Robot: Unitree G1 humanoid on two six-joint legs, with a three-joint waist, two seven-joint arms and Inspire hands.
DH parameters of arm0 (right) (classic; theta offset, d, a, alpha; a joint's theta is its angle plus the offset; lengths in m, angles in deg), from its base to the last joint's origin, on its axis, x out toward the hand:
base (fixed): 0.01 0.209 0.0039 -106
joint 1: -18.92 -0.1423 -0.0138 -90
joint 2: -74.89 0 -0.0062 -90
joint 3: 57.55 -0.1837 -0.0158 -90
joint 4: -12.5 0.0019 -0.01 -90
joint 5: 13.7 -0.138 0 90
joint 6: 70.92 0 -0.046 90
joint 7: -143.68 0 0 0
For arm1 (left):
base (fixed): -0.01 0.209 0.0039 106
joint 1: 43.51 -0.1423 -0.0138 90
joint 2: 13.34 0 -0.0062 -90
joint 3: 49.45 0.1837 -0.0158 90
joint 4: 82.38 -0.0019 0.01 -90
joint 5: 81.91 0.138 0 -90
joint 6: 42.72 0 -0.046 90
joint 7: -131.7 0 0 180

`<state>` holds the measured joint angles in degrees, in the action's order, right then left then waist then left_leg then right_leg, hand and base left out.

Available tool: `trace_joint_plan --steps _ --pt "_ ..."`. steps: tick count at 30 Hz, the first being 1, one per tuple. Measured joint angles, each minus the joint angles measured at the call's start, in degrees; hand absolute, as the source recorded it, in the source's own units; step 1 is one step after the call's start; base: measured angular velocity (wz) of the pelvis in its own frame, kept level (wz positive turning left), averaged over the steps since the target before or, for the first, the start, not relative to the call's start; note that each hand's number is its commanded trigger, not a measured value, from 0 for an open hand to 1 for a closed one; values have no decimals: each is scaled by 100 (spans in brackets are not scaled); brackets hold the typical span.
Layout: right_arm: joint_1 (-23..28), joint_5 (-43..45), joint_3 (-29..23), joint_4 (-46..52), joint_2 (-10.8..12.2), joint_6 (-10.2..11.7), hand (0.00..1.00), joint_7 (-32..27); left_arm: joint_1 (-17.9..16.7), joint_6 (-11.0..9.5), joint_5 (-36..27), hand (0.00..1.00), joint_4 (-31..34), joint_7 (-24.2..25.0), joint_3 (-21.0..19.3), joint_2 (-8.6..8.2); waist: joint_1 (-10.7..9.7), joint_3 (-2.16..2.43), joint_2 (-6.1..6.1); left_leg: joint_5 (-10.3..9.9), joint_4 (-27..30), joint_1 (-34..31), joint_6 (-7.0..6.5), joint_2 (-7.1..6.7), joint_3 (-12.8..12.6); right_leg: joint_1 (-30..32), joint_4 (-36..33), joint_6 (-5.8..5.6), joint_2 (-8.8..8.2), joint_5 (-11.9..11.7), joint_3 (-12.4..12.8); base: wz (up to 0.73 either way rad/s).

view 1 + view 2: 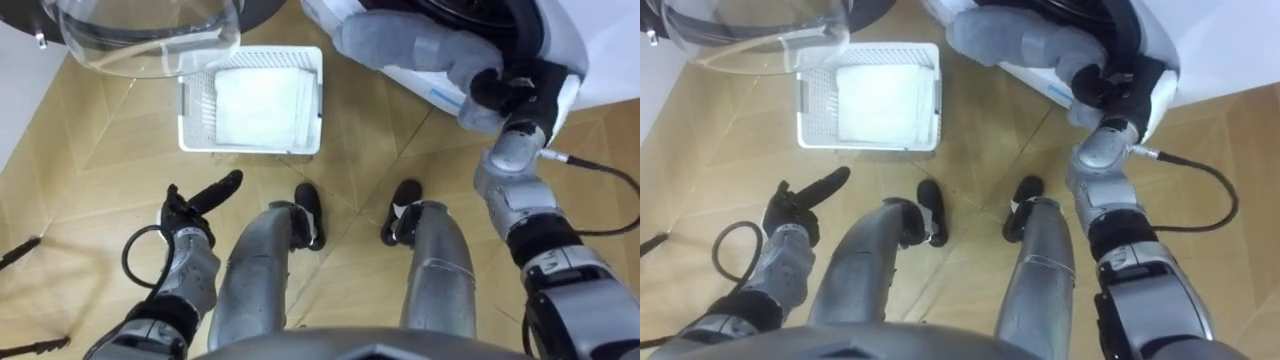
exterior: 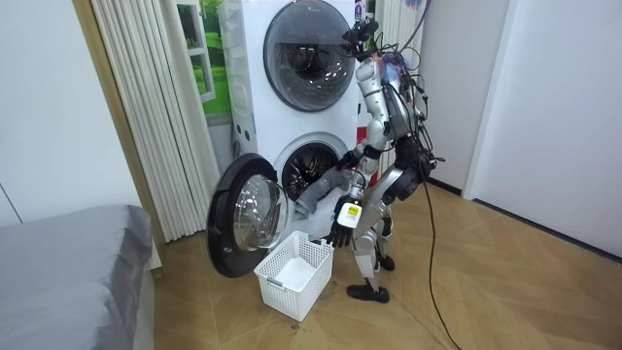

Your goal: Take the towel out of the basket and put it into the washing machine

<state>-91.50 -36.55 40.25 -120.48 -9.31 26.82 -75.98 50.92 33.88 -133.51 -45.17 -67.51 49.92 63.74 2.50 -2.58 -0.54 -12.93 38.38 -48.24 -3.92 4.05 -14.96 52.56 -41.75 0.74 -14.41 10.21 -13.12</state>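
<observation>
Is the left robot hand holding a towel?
No, the left robot hand hangs open; the right robot hand grips the gray towel.

It was a home laundry corner: a white front-loading washing machine [image 2: 292,156] stood under a second white round-doored machine [image 2: 306,49], beside cream pleated curtains [image 2: 146,117], a grey-covered bed [image 2: 68,272] and a white slatted plastic laundry basket [image 2: 275,295] on a herringbone wooden floor [image 2: 505,282].

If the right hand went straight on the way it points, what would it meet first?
Probably the washing machine, at the dark rim of its lower opening: the right hand, shut on the grey towel, points into it. Depth is hard to judge.
</observation>
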Motion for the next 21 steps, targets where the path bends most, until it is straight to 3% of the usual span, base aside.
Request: trace_joint_plan --steps 4,10,21 --pt "-18 -1406 -394 133 149 25 100 -190 -17 11 -20 0 0 -197 -16 -7 -235 5 5 25 -77 37 -45 -79 -3 -40 29 -60 -72 10 -39 9" --pt "-49 -3200 -828 136 147 26 100 -412 -4 13 -25 0 116 -289 12 13 -469 46 23 23 -145 145 -48 -57 8 -234 192 -92 -36 -16 -122 1" --pt "-24 -5173 -1059 267 146 26 100 -567 27 145 -22 0 505 -474 32 25 -358 87 -40 21 -164 239 -46 26 -23 -338 312 -75 67 -86 -108 -3"
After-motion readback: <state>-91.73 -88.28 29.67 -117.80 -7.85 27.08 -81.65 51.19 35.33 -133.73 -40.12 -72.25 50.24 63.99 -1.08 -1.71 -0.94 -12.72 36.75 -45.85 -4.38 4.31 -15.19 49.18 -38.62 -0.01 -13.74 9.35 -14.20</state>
